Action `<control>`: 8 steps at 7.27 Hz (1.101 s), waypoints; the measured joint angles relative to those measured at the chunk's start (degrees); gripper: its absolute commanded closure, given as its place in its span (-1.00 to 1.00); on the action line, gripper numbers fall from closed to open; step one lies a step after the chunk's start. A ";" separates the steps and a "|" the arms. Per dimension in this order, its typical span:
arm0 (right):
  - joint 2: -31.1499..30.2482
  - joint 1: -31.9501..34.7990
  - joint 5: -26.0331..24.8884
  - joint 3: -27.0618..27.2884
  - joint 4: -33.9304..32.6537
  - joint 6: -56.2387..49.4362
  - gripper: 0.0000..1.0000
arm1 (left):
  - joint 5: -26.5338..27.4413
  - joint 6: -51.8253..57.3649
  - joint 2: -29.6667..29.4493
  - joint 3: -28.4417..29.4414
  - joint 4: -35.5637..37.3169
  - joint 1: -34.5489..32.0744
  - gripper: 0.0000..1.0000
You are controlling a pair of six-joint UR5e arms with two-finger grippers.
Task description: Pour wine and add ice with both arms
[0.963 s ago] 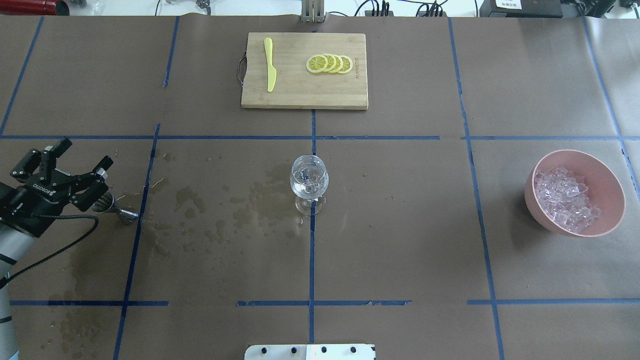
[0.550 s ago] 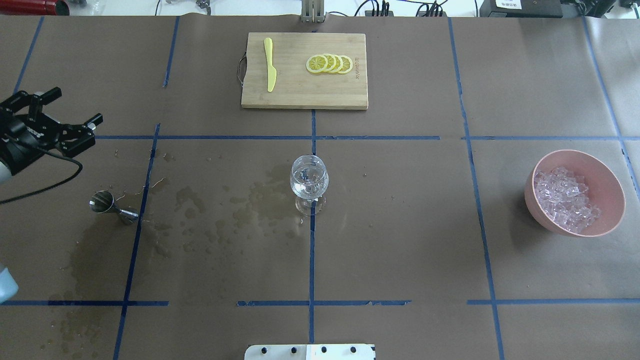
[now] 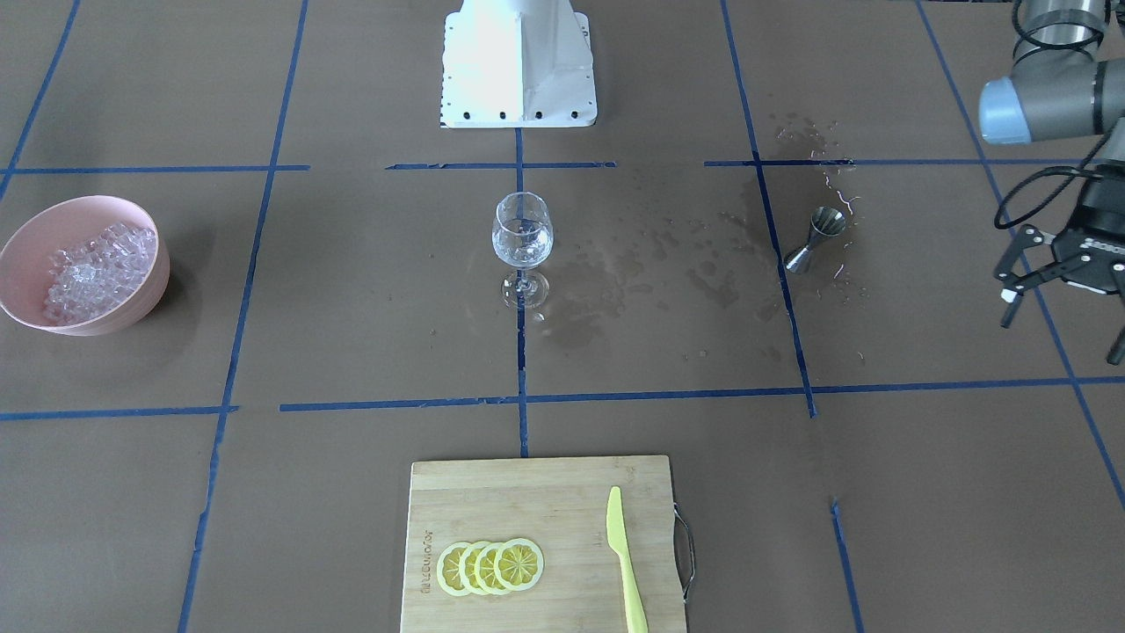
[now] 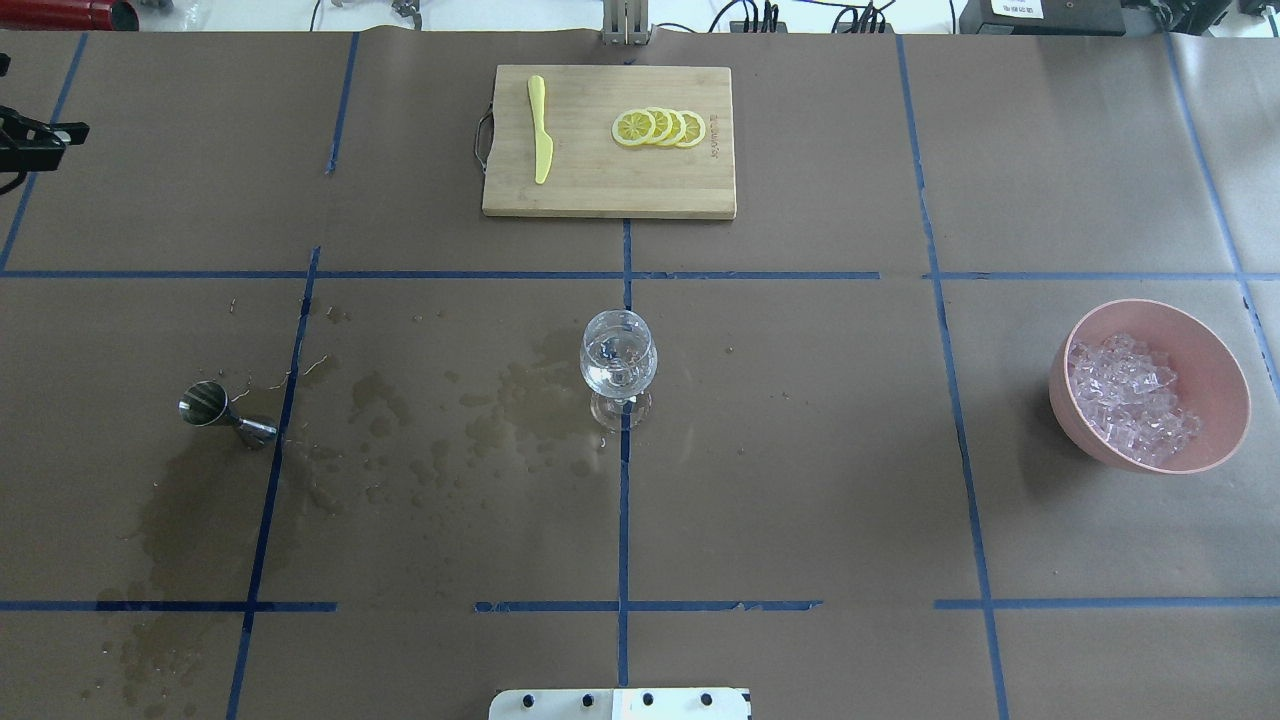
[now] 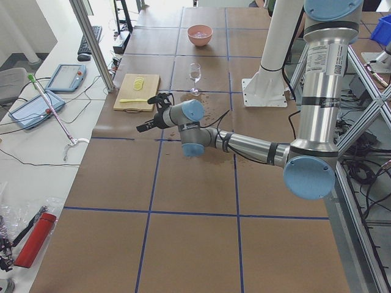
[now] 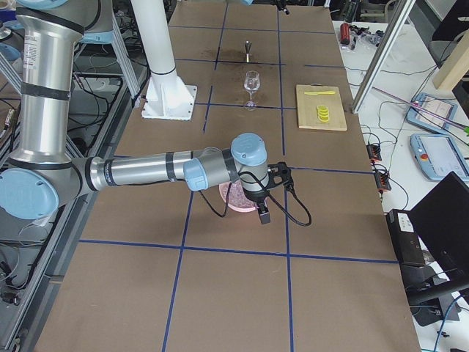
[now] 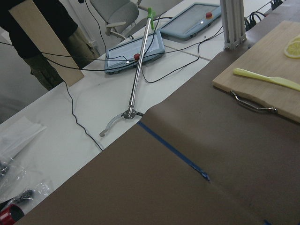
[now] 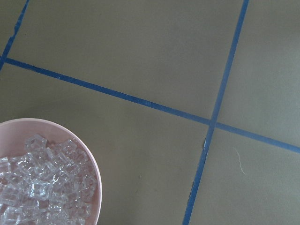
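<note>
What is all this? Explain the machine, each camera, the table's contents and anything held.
Two robot arms are mounted separately. Two pictures look down on the table, from behind the robot and from across it; two look along it from either end; two come from wrist cameras. On the table are a wine glass, a metal jigger, a pink bowl of ice, and a cutting board with lemon slices and a yellow knife; wet stains spread between jigger and glass. The left end effector hangs open and empty. The right end effector shows only from the table's end, near the bowl; it is open.
</note>
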 measured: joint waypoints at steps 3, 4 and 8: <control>-0.12 0.00 0.00 0.00 0.00 -0.03 -1.00 | -9.84 2.77 -0.43 -0.75 19.53 -11.37 -1.00; -0.15 0.00 0.00 -0.02 0.00 -0.05 -1.00 | -11.20 2.85 0.31 -0.63 25.28 -12.66 -1.00; -0.18 0.00 0.00 -0.08 0.00 -0.11 -1.00 | -12.14 2.99 1.44 -1.75 52.38 -16.84 -1.00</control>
